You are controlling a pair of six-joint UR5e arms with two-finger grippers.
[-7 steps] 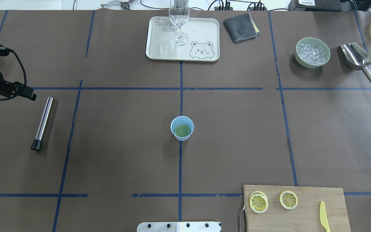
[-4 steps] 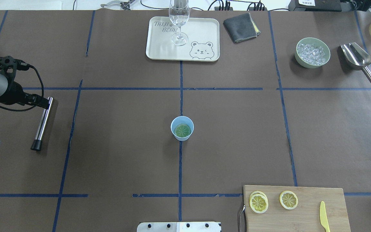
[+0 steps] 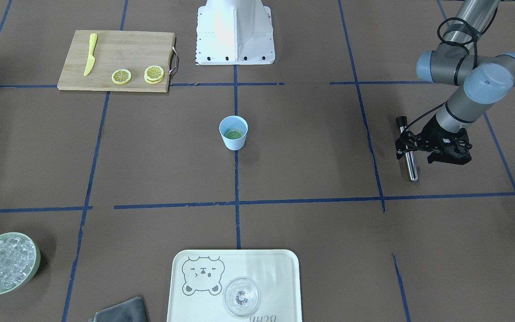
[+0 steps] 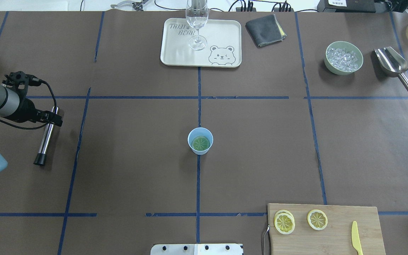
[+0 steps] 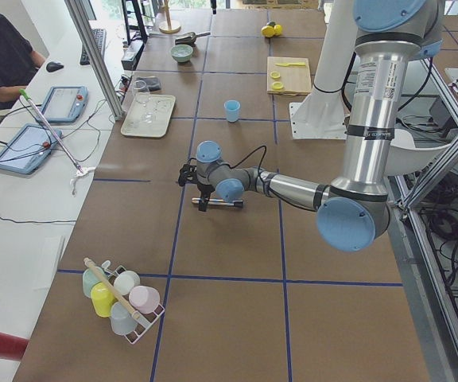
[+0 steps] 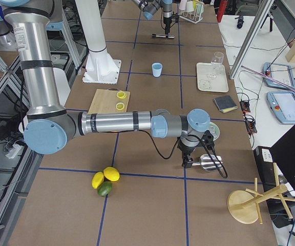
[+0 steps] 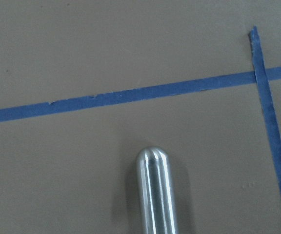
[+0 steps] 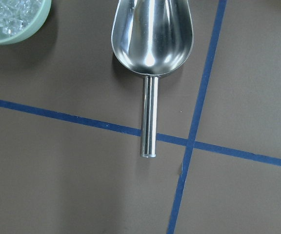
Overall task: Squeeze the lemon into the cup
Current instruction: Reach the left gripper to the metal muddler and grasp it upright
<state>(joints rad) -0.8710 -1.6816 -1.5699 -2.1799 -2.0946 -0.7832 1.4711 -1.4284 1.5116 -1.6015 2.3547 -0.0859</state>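
The light-blue cup (image 4: 200,136) stands at the table's middle, with one lemon slice (image 4: 200,143) lying flat inside it; both also show in the front view, cup (image 3: 233,139) and slice (image 3: 233,133). More lemon slices (image 4: 317,219) lie on the wooden board (image 4: 331,237). My left gripper (image 4: 56,119) is low over the upper part of a steel muddler (image 4: 46,140) at the far left, jaws open either side of it. The left wrist view shows only the muddler's rounded end (image 7: 155,195). My right gripper (image 6: 191,159) hangs over the steel scoop (image 8: 152,34); its jaws are open.
A yellow knife (image 4: 356,242) lies on the board. A green bowl (image 4: 335,70) of ice and the scoop (image 4: 391,62) are at the back right. A tray (image 4: 165,53) with a clear glass (image 4: 197,21) and a grey cloth (image 4: 265,30) are at the back.
My left arm has swung inward and down, bringing its gripper from beside the muddler's far end to over its upper part. The muddler, cup and slices have not moved.
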